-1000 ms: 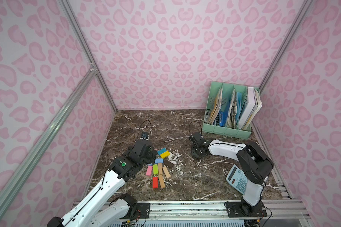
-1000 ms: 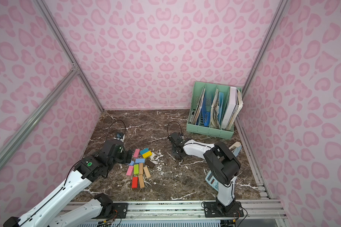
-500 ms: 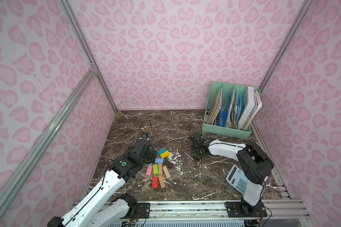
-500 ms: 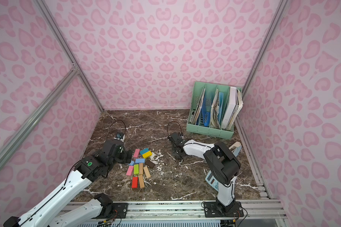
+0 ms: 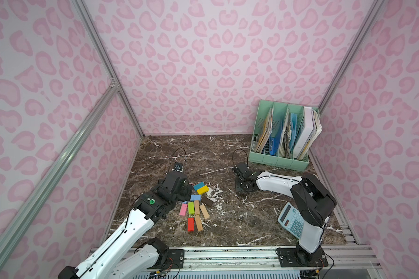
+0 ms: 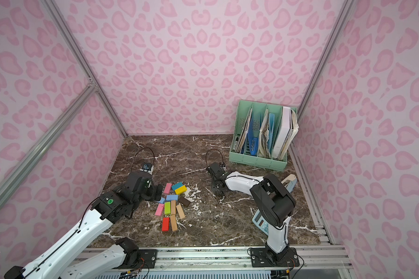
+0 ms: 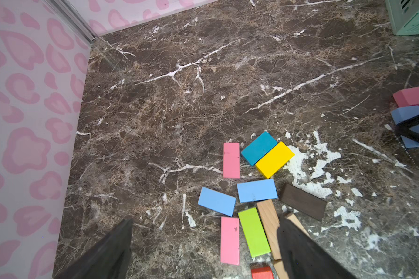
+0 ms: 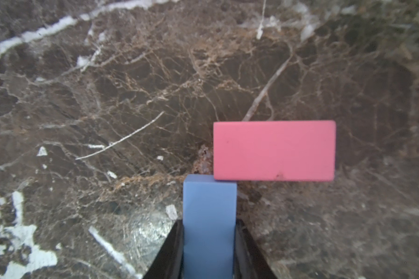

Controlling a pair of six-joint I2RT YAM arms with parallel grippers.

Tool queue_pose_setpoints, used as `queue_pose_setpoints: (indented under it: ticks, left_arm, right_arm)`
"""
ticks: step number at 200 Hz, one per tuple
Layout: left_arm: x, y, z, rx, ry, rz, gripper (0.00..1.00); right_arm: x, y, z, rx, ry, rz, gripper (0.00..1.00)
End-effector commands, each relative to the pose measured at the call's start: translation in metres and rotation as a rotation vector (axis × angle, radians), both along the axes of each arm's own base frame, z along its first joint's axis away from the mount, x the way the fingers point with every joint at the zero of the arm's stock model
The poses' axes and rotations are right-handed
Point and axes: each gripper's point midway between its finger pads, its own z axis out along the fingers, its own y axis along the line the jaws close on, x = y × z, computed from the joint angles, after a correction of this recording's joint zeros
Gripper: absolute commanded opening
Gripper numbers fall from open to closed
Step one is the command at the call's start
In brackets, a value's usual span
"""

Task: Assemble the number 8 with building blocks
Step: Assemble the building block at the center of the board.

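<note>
My right gripper (image 8: 209,224) is shut on a light blue block (image 8: 209,200). That block's free end meets a corner of a pink block (image 8: 273,151) lying flat on the marble. In both top views the right gripper (image 5: 243,190) points down at mid-table and hides these two. To its left lies a cluster of building blocks: teal (image 7: 258,148), yellow (image 7: 274,159), pink (image 7: 231,160), light blue (image 7: 257,190), dark brown (image 7: 302,201), green (image 7: 253,232), tan (image 7: 269,222), red (image 5: 190,224). My left gripper (image 7: 205,229) hovers open at the cluster's left edge, holding nothing.
A mint file rack (image 5: 279,159) full of folders stands at the back right. A pale blue calculator (image 5: 290,221) lies at the front right beside the right arm's base. The pink side wall (image 7: 29,120) runs close to the left arm.
</note>
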Motion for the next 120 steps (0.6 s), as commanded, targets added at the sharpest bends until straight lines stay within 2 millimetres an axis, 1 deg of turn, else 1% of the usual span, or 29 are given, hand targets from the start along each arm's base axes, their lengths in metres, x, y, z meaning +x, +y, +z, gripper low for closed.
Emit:
queue_pose_setpoints:
  ticks: [1, 36, 59, 76, 120]
  left_arm:
    - [0.0003, 0.0001, 0.0031, -0.001, -0.005, 0.0, 0.97]
    - [0.0005, 0.0002, 0.0028, 0.001, -0.005, 0.0, 0.97]
    - [0.0006, 0.0001, 0.0028, 0.001, -0.005, -0.001, 0.97]
    - [0.0005, 0.0003, 0.0028, 0.001, -0.005, 0.0, 0.97]
    - [0.0004, 0.0006, 0.0031, 0.002, -0.006, 0.001, 0.97]
  right_arm:
    - [0.0012, -0.0015, -0.0004, -0.014, -0.005, 0.006, 0.27]
    - [0.0014, -0.0007, -0.0005, -0.015, -0.005, 0.015, 0.28]
    - [0.0008, -0.0006, -0.0009, -0.014, -0.001, 0.016, 0.33]
    - [0.0002, -0.0008, -0.001, -0.012, 0.0, 0.013, 0.39]
    - [0.0008, -0.0003, 0.0021, -0.004, -0.002, 0.009, 0.49]
